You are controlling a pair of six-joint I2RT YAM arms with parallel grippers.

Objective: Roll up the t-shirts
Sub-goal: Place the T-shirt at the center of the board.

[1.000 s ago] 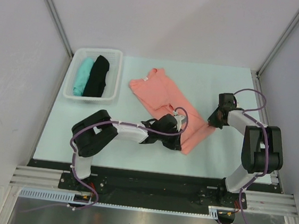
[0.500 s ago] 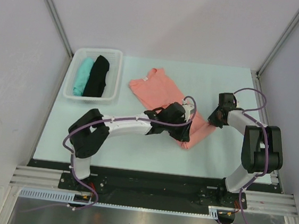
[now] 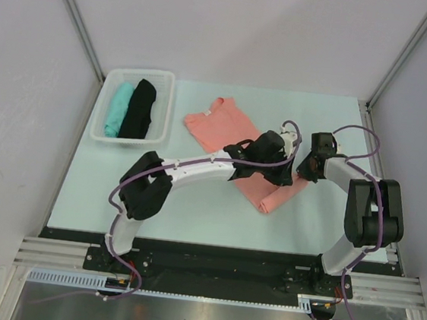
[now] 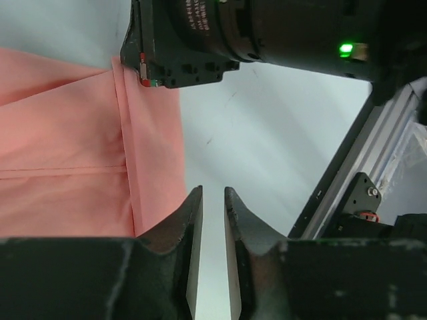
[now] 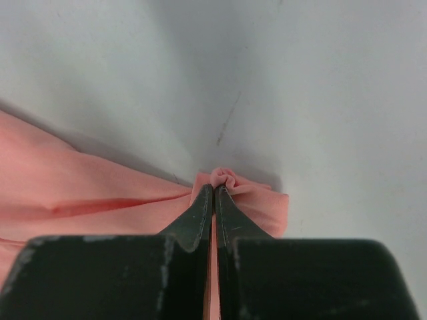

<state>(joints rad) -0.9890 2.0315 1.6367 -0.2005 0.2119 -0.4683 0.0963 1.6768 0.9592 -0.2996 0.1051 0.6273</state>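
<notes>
The salmon-pink t-shirt [image 3: 221, 126] lies folded into a long strip, running diagonally across the middle of the table. My right gripper [image 3: 302, 171] is shut on a bunched corner of its near right end; the pinched cloth [image 5: 225, 177] shows just past the fingertips of that gripper [image 5: 214, 189]. My left gripper [image 3: 285, 175] reaches over the strip, close beside the right one. In the left wrist view its jaws [image 4: 212, 195] stand a narrow gap apart with only bare table between them, and the shirt's hem [image 4: 150, 167] lies just to their left.
A white basket [image 3: 101, 137] at the back left holds a rolled teal t-shirt [image 3: 117, 108] and a rolled black t-shirt [image 3: 139, 108]. The right arm's wrist housing [image 4: 253, 33] hangs right in front of the left gripper. A metal frame rail [image 4: 373, 160] borders the table's right edge.
My left gripper opened, left the shirt's near edge and swung right and farther back, up to the right gripper. The right gripper kept its hold and stayed put.
</notes>
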